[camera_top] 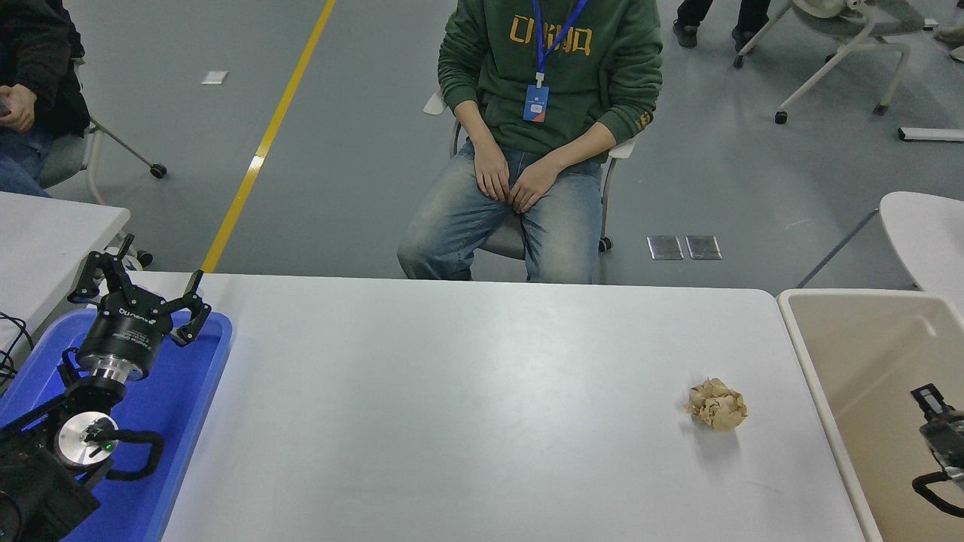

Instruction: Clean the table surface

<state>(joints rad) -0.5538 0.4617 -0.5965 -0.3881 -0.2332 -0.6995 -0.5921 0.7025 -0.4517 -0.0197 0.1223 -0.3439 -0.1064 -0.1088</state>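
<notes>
Matte white table surface (467,406) bears one crumpled brown paper ball (717,404).

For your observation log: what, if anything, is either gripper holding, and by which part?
Left gripper: open, holding nothing. Right gripper: only partly visible, so it cannot be told.

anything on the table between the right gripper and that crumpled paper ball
Nothing visible. The right gripper hangs over the beige bin; only the bin's near rim and bare table surface separate it from the crumpled brown paper ball.
</notes>
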